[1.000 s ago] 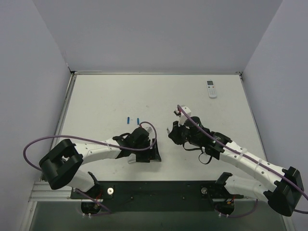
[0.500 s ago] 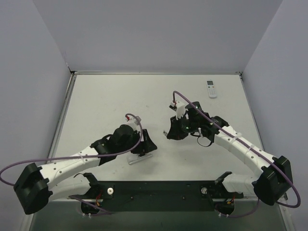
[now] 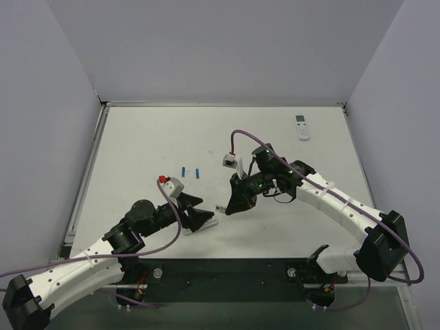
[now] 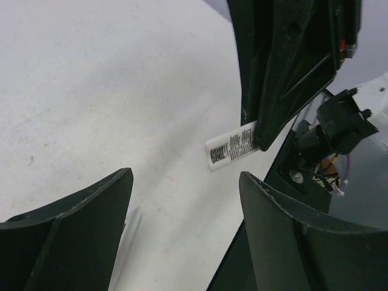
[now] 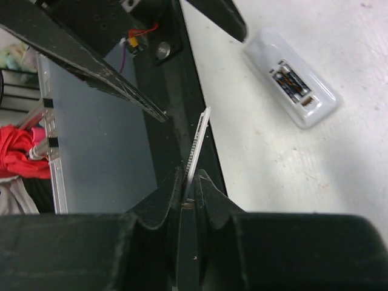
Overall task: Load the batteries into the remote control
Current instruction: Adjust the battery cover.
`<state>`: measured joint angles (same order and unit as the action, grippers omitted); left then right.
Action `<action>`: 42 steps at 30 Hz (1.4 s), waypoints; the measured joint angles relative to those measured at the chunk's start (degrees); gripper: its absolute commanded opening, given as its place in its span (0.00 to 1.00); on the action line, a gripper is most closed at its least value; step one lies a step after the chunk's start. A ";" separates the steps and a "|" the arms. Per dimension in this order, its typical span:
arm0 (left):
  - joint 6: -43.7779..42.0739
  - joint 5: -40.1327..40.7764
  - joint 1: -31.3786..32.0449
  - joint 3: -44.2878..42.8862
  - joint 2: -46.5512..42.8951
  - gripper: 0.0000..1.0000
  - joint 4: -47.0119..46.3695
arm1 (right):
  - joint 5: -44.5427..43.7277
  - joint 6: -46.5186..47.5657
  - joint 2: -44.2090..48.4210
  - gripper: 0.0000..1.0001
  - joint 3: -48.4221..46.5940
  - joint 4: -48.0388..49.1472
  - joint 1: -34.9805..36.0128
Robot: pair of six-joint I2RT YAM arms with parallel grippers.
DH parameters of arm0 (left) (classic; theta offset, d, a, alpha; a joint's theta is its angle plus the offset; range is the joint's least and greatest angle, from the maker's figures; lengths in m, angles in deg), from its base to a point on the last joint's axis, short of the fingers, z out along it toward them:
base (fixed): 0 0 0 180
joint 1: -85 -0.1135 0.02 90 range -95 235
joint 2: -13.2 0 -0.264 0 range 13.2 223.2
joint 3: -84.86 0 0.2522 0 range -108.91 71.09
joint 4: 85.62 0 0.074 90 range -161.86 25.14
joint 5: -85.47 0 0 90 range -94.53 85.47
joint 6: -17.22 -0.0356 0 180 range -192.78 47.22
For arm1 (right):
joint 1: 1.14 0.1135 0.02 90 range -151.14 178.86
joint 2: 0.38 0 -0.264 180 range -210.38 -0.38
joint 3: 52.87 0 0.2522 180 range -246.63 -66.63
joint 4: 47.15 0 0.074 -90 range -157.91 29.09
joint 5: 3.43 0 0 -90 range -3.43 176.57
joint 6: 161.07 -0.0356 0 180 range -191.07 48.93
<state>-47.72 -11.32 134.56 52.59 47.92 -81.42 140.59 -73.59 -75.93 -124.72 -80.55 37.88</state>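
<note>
White table carries batteries, remote control, second remote.

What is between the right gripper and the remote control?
Just bare table between the right gripper, pinching a white cover, and the remote control; right wrist view shows it.

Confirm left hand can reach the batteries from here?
Probably yes: left hand open and empty, batteries lie exposed beyond it, nothing between; right hand, pinching the white cover, sits aside.

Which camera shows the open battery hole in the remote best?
The right wrist view: the remote control lies back-up, its open compartment plain to see. The top view shows only a small white sliver of it beside the left gripper; the left wrist view shows at most a pale edge.
</note>
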 measured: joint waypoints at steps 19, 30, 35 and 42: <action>-8.52 -23.61 0.00 1.31 2.27 0.38 -13.05 | 8.39 9.27 0.02 0.00 -3.56 -4.83 5.68; 5.07 -25.00 -0.94 2.58 5.14 0.19 -22.60 | 7.98 15.74 3.08 0.00 -3.54 -5.33 6.08; 10.29 -24.94 -1.29 3.58 4.63 0.03 -25.05 | 7.91 16.76 3.37 0.00 -3.52 -5.31 6.08; 14.03 -24.68 -1.31 3.58 4.72 0.00 -25.07 | 7.76 17.22 3.37 0.36 -3.52 -5.29 6.08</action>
<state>-33.69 -35.99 133.25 56.18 52.64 -106.49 148.35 -56.37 -72.56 -128.24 -85.83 43.96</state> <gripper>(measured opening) 0.035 0.158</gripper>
